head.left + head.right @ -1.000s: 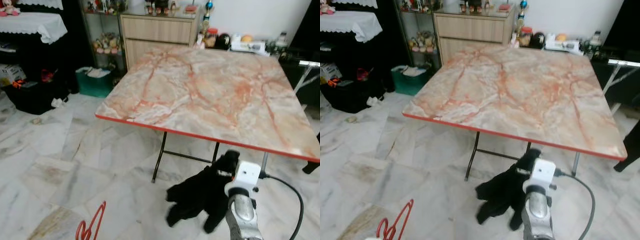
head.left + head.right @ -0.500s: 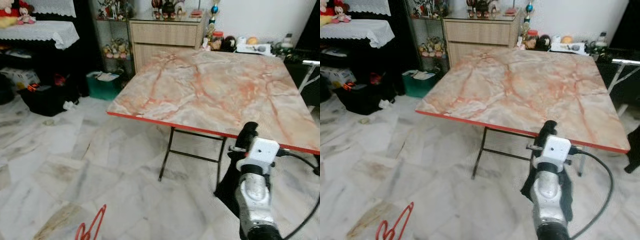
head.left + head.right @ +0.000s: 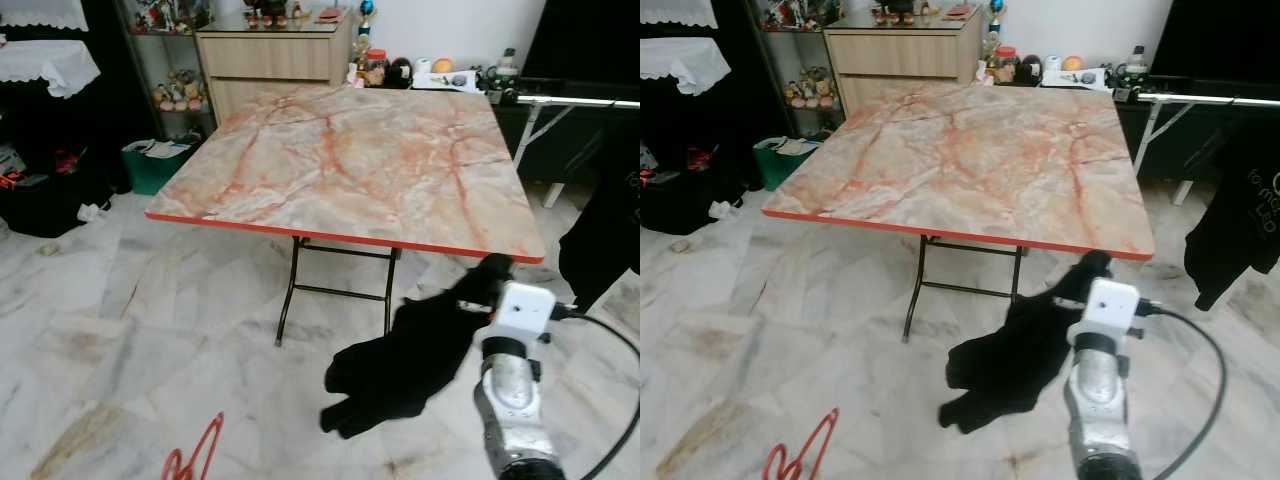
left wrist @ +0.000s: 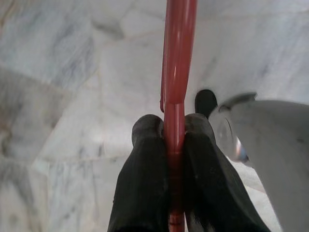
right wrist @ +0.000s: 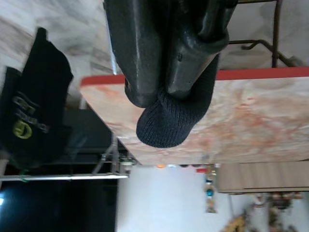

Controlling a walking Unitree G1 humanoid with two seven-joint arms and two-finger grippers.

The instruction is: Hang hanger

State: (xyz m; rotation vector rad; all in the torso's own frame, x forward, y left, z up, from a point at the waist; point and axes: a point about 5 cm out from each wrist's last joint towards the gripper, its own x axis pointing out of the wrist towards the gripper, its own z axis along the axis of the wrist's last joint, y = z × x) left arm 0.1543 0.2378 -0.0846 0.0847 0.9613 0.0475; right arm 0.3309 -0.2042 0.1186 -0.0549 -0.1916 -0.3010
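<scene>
A red plastic hanger (image 3: 196, 459) shows at the lower left, low over the marble floor. In the left wrist view my left gripper (image 4: 174, 129) is shut on the hanger's red bar (image 4: 176, 72), with one black finger (image 4: 144, 164) on each side. My right gripper (image 3: 488, 273) is raised in front of the table's near red edge. It is shut on a black knit garment (image 3: 400, 362), which hangs down and to the left of the silver arm. In the right wrist view the fabric (image 5: 169, 121) bulges out beyond the fingertips.
A folding table (image 3: 340, 150) with a pink marble top and black legs stands straight ahead. A black T-shirt (image 3: 1238, 215) hangs from a rack (image 3: 575, 101) on the right. A wooden cabinet (image 3: 270, 55), a green bin (image 3: 148, 165) and dark boxes (image 3: 40, 200) line the back and left.
The whole view has turned to the right. The black garment, which hung behind my right arm half a second ago, now swings out to its left. The hanger stays in my left gripper.
</scene>
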